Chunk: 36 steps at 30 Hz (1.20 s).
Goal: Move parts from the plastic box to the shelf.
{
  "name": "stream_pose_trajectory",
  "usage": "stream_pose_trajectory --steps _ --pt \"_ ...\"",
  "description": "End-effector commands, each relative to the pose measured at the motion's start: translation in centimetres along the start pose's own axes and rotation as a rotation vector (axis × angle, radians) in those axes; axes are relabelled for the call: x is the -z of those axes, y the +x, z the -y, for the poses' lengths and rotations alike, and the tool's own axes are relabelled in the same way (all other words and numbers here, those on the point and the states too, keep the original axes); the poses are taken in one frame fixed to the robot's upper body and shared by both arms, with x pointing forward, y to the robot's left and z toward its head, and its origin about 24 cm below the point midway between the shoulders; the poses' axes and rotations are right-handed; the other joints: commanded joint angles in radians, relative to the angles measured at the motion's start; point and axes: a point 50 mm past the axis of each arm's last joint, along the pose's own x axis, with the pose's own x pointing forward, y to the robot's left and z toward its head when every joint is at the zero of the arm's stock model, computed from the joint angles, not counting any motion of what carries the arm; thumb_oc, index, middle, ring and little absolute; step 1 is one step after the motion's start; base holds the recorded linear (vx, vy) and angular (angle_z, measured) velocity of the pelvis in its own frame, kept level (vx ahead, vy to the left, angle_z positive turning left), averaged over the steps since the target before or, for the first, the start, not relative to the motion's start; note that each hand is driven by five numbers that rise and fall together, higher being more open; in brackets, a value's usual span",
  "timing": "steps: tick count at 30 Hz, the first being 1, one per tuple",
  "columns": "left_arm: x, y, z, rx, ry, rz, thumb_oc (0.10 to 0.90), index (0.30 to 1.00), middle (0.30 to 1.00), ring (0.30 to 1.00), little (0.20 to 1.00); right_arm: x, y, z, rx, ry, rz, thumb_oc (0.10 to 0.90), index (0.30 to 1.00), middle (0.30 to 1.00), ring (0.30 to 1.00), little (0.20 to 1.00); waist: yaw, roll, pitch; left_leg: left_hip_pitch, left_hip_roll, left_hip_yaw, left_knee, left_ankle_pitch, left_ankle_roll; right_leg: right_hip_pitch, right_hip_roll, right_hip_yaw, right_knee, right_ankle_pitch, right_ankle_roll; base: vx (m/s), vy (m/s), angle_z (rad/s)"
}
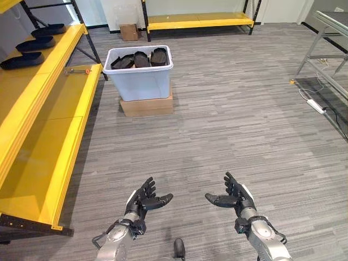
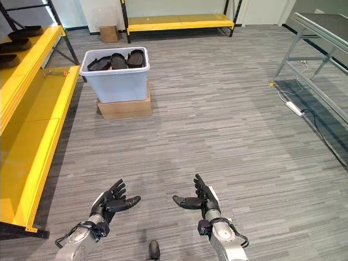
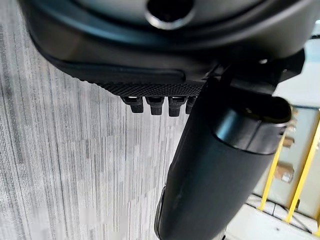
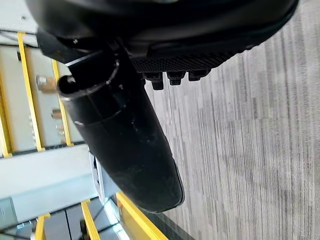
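A white plastic box [image 1: 138,76] stands on a flat cardboard carton [image 1: 147,105] on the grey floor, well ahead of me. Several black parts [image 1: 141,58] lie inside it. The yellow shelf [image 1: 38,141] runs along the left, and three black parts [image 1: 35,43] rest on its upper level. My left hand [image 1: 142,200] and right hand [image 1: 235,197] hover low in front of me, palms facing each other, fingers straight and thumbs pointing inward. Both are open and hold nothing. They are far short of the box.
A second yellow shelf [image 1: 198,20] stands against the back wall, with a small cardboard box [image 1: 129,32] beside it. A grey metal table frame [image 1: 326,41] stands at the right, with a white power strip [image 1: 316,105] and cables on the floor beneath.
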Motion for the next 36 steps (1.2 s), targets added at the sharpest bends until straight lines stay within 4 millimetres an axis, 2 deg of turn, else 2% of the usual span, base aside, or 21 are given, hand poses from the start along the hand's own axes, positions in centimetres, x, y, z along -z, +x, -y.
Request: stream_pose_trajectory --steps 1,4,5,6,7,9,11,13,15,18,21,23,26,28,32,36 --pt "-3.5 0.5 0.2 0.035 0.013 0.169 0.9 1.0 1.0 1.0 1.0 -4.8 0.8 -0.8 -0.051 -0.032 0.247 0.9 1.0 1.0 1.0 1.0 0.019 0.02 -0.068 -0.025 0.047 0.033 0.065 -0.123 -0.049 0.028 0.022 -0.011 -0.165 0.221 0.025 0.05 0.197 0.29" --pt "-3.5 0.6 0.3 0.032 0.014 0.165 0.9 1.0 1.0 1.0 1.0 -5.1 0.9 -0.9 -0.033 -0.021 0.259 0.9 1.0 1.0 1.0 1.0 0.031 0.024 -0.075 -0.022 0.025 0.023 0.059 -0.134 -0.028 -0.019 0.037 -0.019 0.041 0.31 0.041 0.05 0.226 0.2" --pt "-3.4 0.7 0.3 0.042 0.004 0.154 0.9 1.0 1.0 1.0 1.0 -5.1 0.9 -1.1 -0.027 -0.021 0.258 0.9 1.0 1.0 1.0 1.0 0.043 0.038 -0.074 -0.012 0.025 0.028 0.055 -0.14 -0.021 -0.065 0.021 -0.064 0.208 0.333 0.039 0.09 0.308 0.08" --pt "-3.3 0.6 0.5 0.054 0.003 0.151 0.9 1.0 1.0 1.0 1.0 -5.1 1.0 -1.1 -0.032 -0.025 0.256 0.9 1.0 1.0 1.0 1.0 0.048 0.048 -0.07 0.0 0.029 0.033 0.046 -0.141 -0.019 -0.094 0.01 -0.09 0.271 0.331 0.032 0.1 0.3 -0.2" --pt "-3.1 0.4 0.5 0.049 0.001 0.159 0.9 1.0 1.0 1.0 1.0 -5.1 1.2 -1.4 -0.057 -0.045 0.252 0.9 1.0 1.0 1.0 1.0 0.046 0.061 -0.057 0.03 0.036 0.032 0.028 -0.142 -0.023 -0.174 0.022 -0.103 0.304 0.316 0.017 0.08 0.145 -0.37" --pt "-3.1 0.2 0.3 0.046 -0.041 0.171 0.9 1.0 1.0 1.0 1.0 -5.2 1.1 -1.3 -0.075 -0.058 0.259 0.9 1.0 1.0 1.0 1.0 0.026 0.055 -0.039 0.068 0.035 0.016 0.006 -0.141 -0.035 -0.222 0.058 -0.105 0.193 0.257 0.008 0.09 -0.008 -0.41" --pt "-3.6 0.2 0.1 0.063 -0.041 0.177 0.9 1.0 1.0 1.0 1.0 -5.3 1.0 -0.8 -0.068 -0.049 0.259 0.9 1.0 1.0 1.0 1.0 0.018 0.035 -0.034 0.092 0.022 -0.006 -0.004 -0.152 -0.044 -0.234 0.064 -0.119 -0.097 0.251 0.009 0.15 -0.118 0.08" --pt "-3.8 0.2 0.2 0.069 -0.035 0.178 0.9 1.0 1.0 1.0 1.0 -5.4 0.9 -0.2 -0.067 -0.034 0.258 0.9 1.0 1.0 1.0 1.0 0.005 0.015 -0.018 0.153 0.014 -0.036 -0.025 -0.174 -0.057 -0.238 0.062 -0.149 -0.372 0.285 0.022 0.22 -0.127 0.3" --pt "-3.4 0.1 0.3 0.071 -0.034 0.174 0.9 1.0 1.0 1.0 1.0 -5.4 0.8 0.2 -0.069 -0.035 0.261 0.9 1.0 1.0 1.0 1.0 -0.007 0.016 -0.008 0.189 0.009 -0.067 -0.033 -0.186 -0.072 -0.277 0.069 -0.149 -0.501 0.326 0.035 0.22 -0.078 0.52" --pt "-2.6 -0.3 0.6 0.107 -0.025 0.169 0.9 1.0 1.0 1.0 1.0 -5.1 0.6 0.7 -0.057 -0.034 0.253 0.9 1.0 1.0 1.0 1.0 -0.019 0.026 0.005 0.223 0.01 -0.105 -0.033 -0.199 -0.085 -0.313 0.08 -0.145 -0.603 0.354 0.046 0.21 -0.05 0.24" --pt "-2.0 -0.6 0.7 0.125 -0.018 0.159 0.9 1.0 1.0 1.0 1.0 -4.6 0.4 0.8 -0.049 -0.033 0.243 0.9 1.0 1.0 1.0 1.0 -0.027 0.02 0.001 0.235 -0.003 -0.121 -0.033 -0.213 -0.081 -0.281 0.088 -0.129 -0.643 0.378 0.043 0.27 -0.066 0.31" --pt "-2.0 -0.4 1.1 0.138 -0.032 0.159 0.9 1.0 1.0 1.0 1.0 -4.2 0.3 0.5 -0.046 -0.028 0.234 0.9 1.0 1.0 1.0 1.0 -0.035 0.018 -0.01 0.243 -0.011 -0.148 -0.033 -0.22 -0.077 -0.271 0.087 -0.089 -0.637 0.402 0.044 0.33 -0.108 0.57" --pt "-2.0 -0.4 1.2 0.141 -0.028 0.148 0.9 1.0 1.0 1.0 1.0 -4.0 0.4 -0.1 -0.049 -0.023 0.222 0.9 1.0 1.0 1.0 1.0 -0.027 0.013 -0.013 0.252 -0.011 -0.137 -0.027 -0.231 -0.072 -0.259 0.076 -0.106 -0.596 0.406 0.044 0.38 -0.144 0.58" --pt "-2.0 -0.5 1.2 0.139 -0.038 0.144 0.9 1.0 1.0 1.0 1.0 -4.0 0.4 -0.2 -0.048 -0.029 0.226 0.9 1.0 1.0 1.0 1.0 -0.023 0.014 -0.012 0.249 -0.01 -0.136 -0.01 -0.239 -0.072 -0.258 0.076 -0.116 -0.555 0.394 0.033 0.31 -0.118 0.35" --pt "-1.8 -0.7 1.5 0.151 -0.031 0.136 0.9 1.0 1.0 1.0 1.0 -4.8 0.8 0.1 -0.018 -0.049 0.252 0.9 1.0 1.0 1.0 1.0 -0.024 0.036 -0.016 0.246 0.018 -0.104 0.026 -0.261 -0.083 -0.264 0.088 -0.15 -0.45 0.306 -0.018 0.39 -0.126 -0.09" --pt "-1.4 -0.5 1.3 0.113 -0.122 0.109 0.9 1.0 1.0 1.0 1.0 -5.1 0.8 0.5 -0.013 -0.058 0.253 0.9 1.0 1.0 1.0 1.0 -0.03 0.044 -0.025 0.249 0.028 -0.086 0.064 -0.272 -0.096 -0.259 0.087 -0.156 -0.422 0.275 -0.035 0.3 -0.087 0.06"
